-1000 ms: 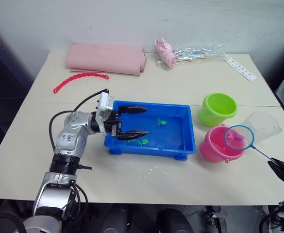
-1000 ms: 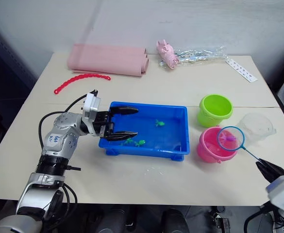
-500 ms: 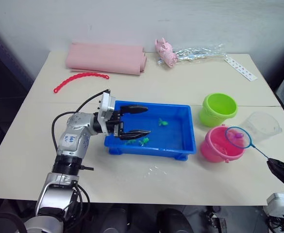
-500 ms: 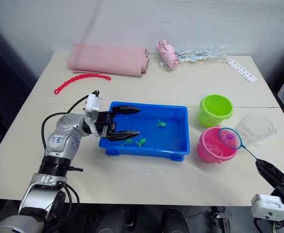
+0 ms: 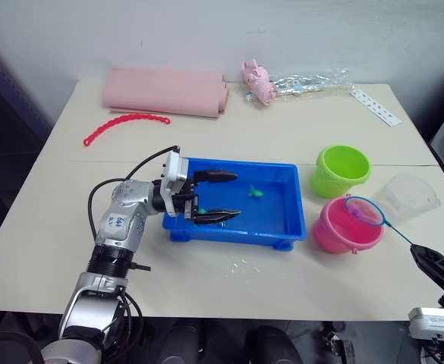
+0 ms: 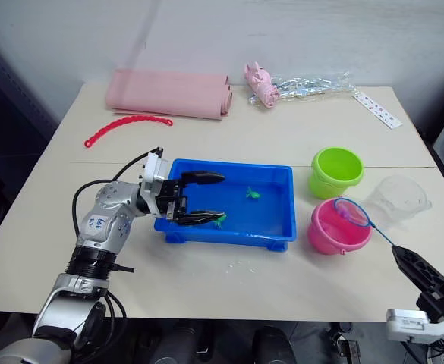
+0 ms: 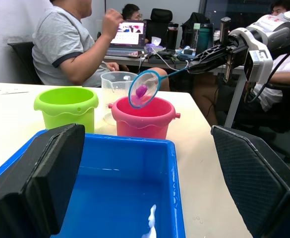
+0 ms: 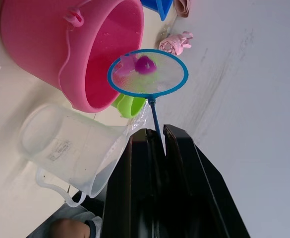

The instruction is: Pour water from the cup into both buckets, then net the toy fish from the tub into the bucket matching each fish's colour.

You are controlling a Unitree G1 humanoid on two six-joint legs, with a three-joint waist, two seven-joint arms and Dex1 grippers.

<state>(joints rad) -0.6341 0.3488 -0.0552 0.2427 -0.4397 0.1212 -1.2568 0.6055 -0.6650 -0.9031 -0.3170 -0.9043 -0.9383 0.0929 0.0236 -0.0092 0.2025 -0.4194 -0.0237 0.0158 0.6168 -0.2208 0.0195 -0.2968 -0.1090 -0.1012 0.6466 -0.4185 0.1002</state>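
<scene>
Fingers of the right hand [image 8: 154, 144] pinch the thin blue handle of the net [image 8: 148, 73], low at the right edge of the head view. The net's blue hoop hangs over the rim of the pink bucket [image 5: 345, 225], and a pink-magenta fish [image 8: 145, 64] lies in its mesh. The clear cup [image 5: 409, 196] stands just right of that bucket, and the lime green bucket [image 5: 341, 170] sits just above it in the frame, all three at centre right.

The left hand [image 5: 220, 196] is spread wide over the left end of the blue tub [image 5: 289, 224], one finger above the other in the frame, gripping nothing. The tub sits at centre frame on the pale counter [image 5: 229, 140]. One green fish [image 5: 255, 192] floats near the tub's middle; another green fish [image 6: 220, 220] lies by the lower finger's tip.

Along the counter's upper edge lie a folded pink cloth [image 5: 165, 90], a pale pink toy [image 5: 258, 81] against a crinkled clear wrapper [image 5: 310, 80], and a red beaded strip [image 5: 125, 126] at upper left.
</scene>
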